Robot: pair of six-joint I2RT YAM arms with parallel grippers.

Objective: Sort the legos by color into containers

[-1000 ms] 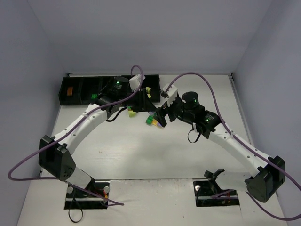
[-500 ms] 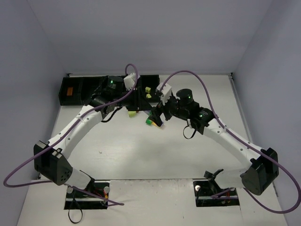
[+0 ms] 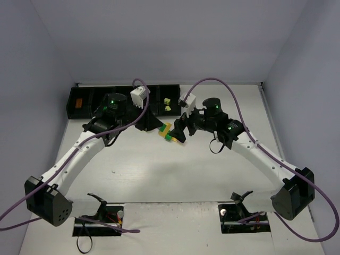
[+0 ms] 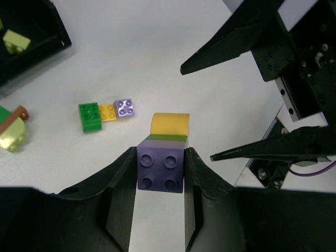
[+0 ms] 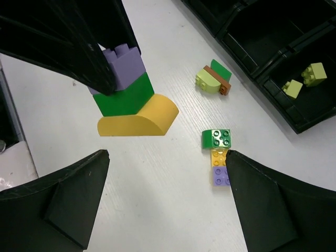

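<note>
Left wrist view: the left gripper [image 4: 160, 157] is clamping a lego stack [image 4: 170, 123] by its lilac end, the yellow end pointing at the right gripper [image 4: 196, 112], gaping open just beyond.

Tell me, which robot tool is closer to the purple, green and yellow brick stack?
Left. The left tool grips the stack at its purple end; the right tool is open, facing the stack, not touching it.
</note>
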